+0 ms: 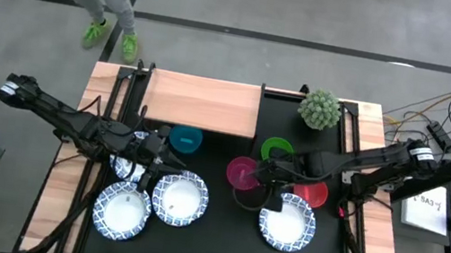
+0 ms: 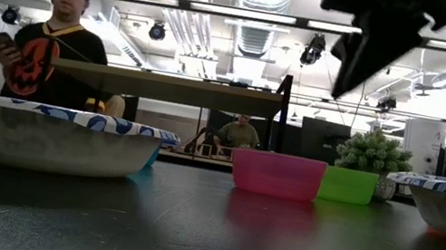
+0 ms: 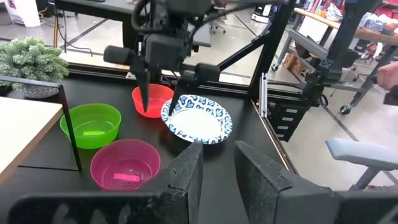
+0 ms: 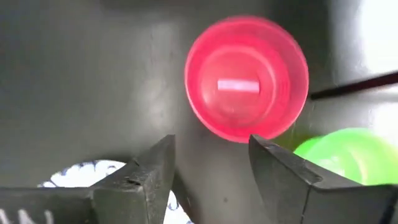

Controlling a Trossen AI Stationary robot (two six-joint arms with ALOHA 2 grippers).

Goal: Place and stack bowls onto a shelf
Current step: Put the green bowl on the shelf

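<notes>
**Both grippers open and empty over the bowls; shelf bare**

Writing: the paper sheet (image 1: 426, 211) on the side table right of the rig has handwriting, not legible. The magenta bowl (image 1: 243, 173) and green bowl (image 1: 277, 149) each carry a small rectangular sticker inside, no readable text. The person (image 2: 56, 40) behind the table wears a black shirt with an orange pumpkin graphic, holds a phone.

Right gripper (image 1: 268, 190): fingers (image 4: 152, 171) spread, nothing between them. In the right wrist view it looks straight down with the magenta bowl ahead of the tips and the green bowl at the edge. High view puts it between the magenta bowl and the right patterned bowl (image 1: 287, 223), just beside the red bowl (image 1: 313, 195). Contact with either cannot be told.

Left gripper (image 1: 153, 157): fingers (image 3: 186, 177) apart with a narrow gap, holding nothing. It sits above the cluster of three patterned bowls on the left: one partly hidden under the arm (image 1: 126, 153), one in the middle (image 1: 178, 199), one nearest the front edge (image 1: 121, 211). The middle and front ones touch or overlap at the rims.

Teal bowl (image 1: 185, 140) sits just beside the shelf (image 1: 203, 103), near the left gripper. The shelf stands at the back of the table (image 1: 215, 252) with nothing on its board. All bowls are on the tabletop. Spiky green plant (image 1: 320, 109) sits to the right of the shelf.
</notes>
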